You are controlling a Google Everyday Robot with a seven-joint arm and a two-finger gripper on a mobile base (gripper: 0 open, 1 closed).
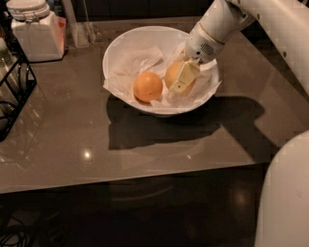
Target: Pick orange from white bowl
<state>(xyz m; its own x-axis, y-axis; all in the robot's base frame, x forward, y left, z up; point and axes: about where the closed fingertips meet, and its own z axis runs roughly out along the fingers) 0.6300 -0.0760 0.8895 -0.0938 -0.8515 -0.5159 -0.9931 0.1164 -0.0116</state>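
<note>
The white bowl (145, 31), lined with crumpled white paper, stands at the back middle of the grey table. It holds two fruits. The paler orange (170, 72) lies on the right side of the bowl. A brighter, slightly smaller orange fruit (147, 87) lies just left of it. My gripper (179, 80) reaches down into the bowl from the upper right. It is closed around the paler orange, with one cream finger (183, 76) across the fruit's front. The far finger is hidden behind the fruit.
A white lidded jar (34, 34) stands at the back left corner. A black wire rack (13, 91) sits at the left edge. My arm (251, 14) crosses the upper right, and my white body (285, 193) fills the lower right.
</note>
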